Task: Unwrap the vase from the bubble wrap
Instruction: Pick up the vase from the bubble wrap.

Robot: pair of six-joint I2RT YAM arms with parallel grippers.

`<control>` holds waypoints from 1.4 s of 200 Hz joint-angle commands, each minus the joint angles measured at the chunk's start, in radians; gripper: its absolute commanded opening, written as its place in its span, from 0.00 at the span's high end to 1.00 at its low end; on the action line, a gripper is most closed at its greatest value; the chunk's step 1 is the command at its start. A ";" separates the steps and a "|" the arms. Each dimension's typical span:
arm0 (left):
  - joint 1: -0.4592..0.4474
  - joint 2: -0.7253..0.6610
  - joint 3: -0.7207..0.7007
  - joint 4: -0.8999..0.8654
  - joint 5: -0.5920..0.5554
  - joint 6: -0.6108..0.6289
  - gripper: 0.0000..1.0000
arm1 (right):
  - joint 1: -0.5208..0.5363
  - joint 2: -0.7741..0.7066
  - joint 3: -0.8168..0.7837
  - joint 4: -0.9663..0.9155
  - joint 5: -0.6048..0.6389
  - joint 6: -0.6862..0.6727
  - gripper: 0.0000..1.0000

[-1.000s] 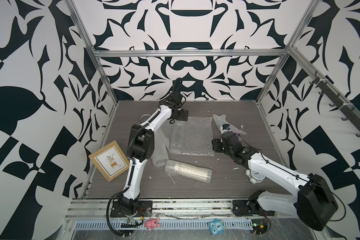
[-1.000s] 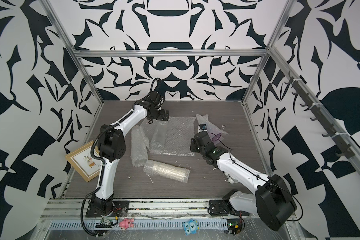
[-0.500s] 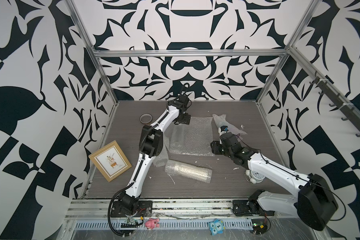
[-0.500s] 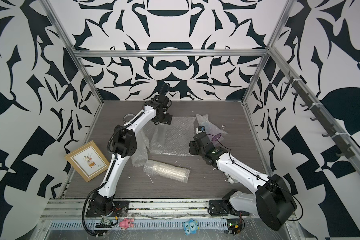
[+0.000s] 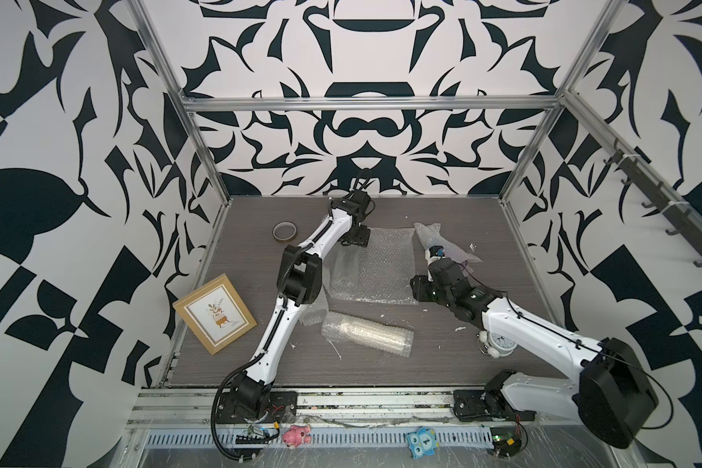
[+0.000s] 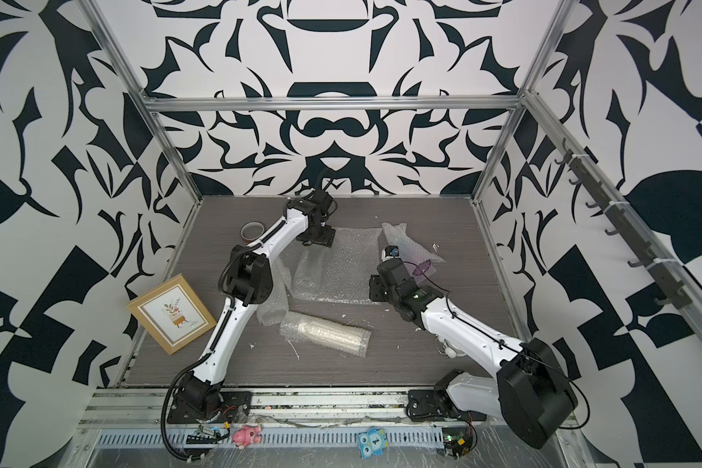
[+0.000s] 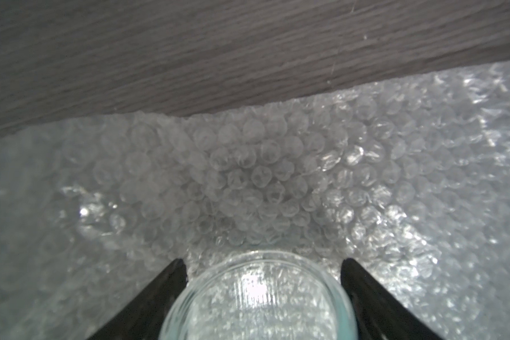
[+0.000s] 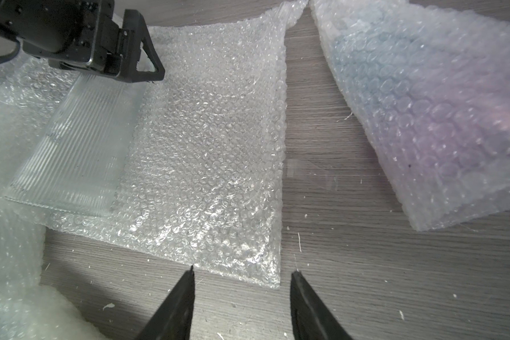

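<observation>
The grey wood-grain table (image 5: 256,259) carries the flat, clear bubble wrap sheet (image 5: 384,267) at its centre. The ribbed clear glass vase (image 5: 343,270) lies bare along the sheet's 9 o'clock edge. The left gripper (image 7: 264,263) straddles the vase's 12 o'clock rim, jaws wide; whether they pinch it is unclear. The right gripper (image 8: 242,273), half spread and empty, hovers at the sheet's 4 o'clock corner.

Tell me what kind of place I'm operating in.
Likely a lab robot cell, not a home: aluminium frame, black-and-white patterned wall panels, and two arms bolted to a front rail.
</observation>
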 commanded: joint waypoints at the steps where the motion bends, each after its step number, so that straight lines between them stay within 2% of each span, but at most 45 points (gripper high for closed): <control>1: -0.001 0.027 0.034 -0.056 0.002 0.002 0.22 | 0.004 -0.005 0.006 0.013 0.001 0.005 0.47; 42: -0.002 -0.062 -0.012 0.010 0.024 0.007 0.38 | 0.004 -0.028 0.008 0.001 0.013 0.005 0.48; 71: -0.006 -0.159 -0.056 0.058 0.016 0.004 0.41 | 0.004 -0.055 0.006 -0.010 0.027 0.005 0.48; 100: -0.015 -0.240 -0.093 0.069 0.023 0.007 0.41 | 0.004 -0.087 0.004 -0.026 0.037 0.006 0.49; 178: -0.045 -0.495 -0.321 0.175 0.044 -0.003 0.40 | 0.004 -0.195 -0.012 -0.075 0.042 0.014 0.49; 183: -0.047 -0.509 -0.338 0.184 0.041 -0.003 0.40 | 0.003 -0.202 -0.015 -0.076 0.076 0.015 0.49; 280: -0.051 -0.718 -0.606 0.304 0.049 -0.030 0.37 | 0.004 -0.247 -0.066 -0.044 0.081 0.029 0.50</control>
